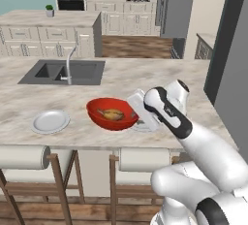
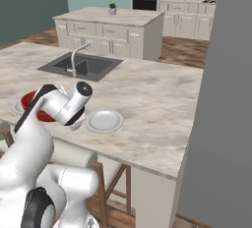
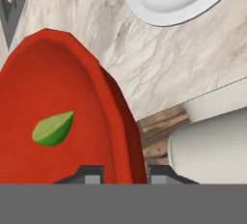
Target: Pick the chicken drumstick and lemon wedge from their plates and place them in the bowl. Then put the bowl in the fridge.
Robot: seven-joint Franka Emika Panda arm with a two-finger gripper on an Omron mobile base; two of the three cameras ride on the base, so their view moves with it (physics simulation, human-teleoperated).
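End effector [image 3: 124, 175] is clamping the red bowl [image 1: 111, 114]'s rim, one finger inside, one outside; bowl is sitting near counter [image 1: 145, 73]'s front edge, drumstick [image 1: 112, 114] and lemon wedge [image 3: 53, 129] inside.

Arm [image 1: 203, 146] bent forward, wrist angled down; jaws narrowed, one fingertip [image 3: 89, 174] each side of rim.

Even, bright rendered light in all three of my views, no clear source, no hard shadows. Soft shade only under the counter [image 1: 145, 73] overhang and inside the sink [image 1: 63, 71]. My red bowl [image 1: 112, 114] shows a faint gloss, no real glare. Base views are low-res and slightly soft, with jagged edges on my arm. Hand view is sharp up close on the bowl wall and lemon wedge [image 3: 53, 129]. No edge distortion visible.
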